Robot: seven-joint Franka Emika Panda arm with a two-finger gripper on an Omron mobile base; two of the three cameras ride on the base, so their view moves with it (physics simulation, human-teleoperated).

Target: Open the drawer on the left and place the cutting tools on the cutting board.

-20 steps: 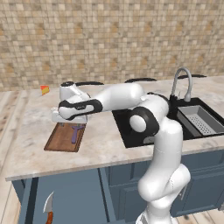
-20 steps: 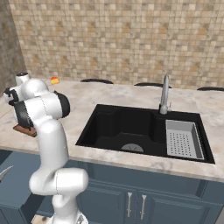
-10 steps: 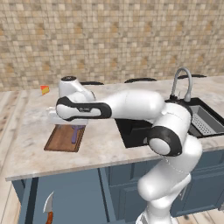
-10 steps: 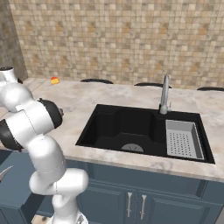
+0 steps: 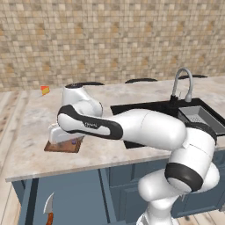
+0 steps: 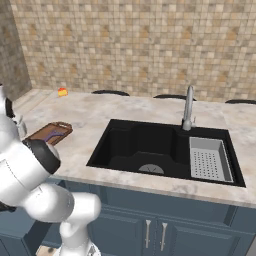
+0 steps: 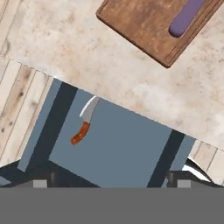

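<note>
Kitchen sim, mid-task: my claw (image 7: 109,183) hangs over the pulled-out drawer (image 7: 122,148), jaws spread wide apart w/ nothing between them. The two dark tips and a wide grey band of the gripper show at the bottom of the hand view.

Where things sit: the knife (image 7: 84,124) lies on the drawer floor ahead of the claw and a bit left of its centre line, blade away from me, red-brown handle nearer. Beyond the drawer's far edge comes the counter (image 7: 87,65), and beyond that, ahead-right, the cutting board (image 7: 148,26) w/ the purple tool (image 7: 186,17) already lying on it. In the left base view the board (image 5: 61,146) is partly hidden behind the arm's wrist; in the right base view it sits by the counter's left end (image 6: 42,135).

Risks, as I judge them: the knife is thin and flat on the drawer floor, so the tips could skate over it or nudge it aside rather than pinch it. The claw isn't lined up over the handle yet. A blade grab may let it swing or slip out on the lift. Carrying back, the wrist could bump the purple tool off the board.

Count: 1 drawer open, 1 knife, 1 purple tool, 1 board, 1 small orange wedge (image 5: 45,90) far off by the wall.
</note>
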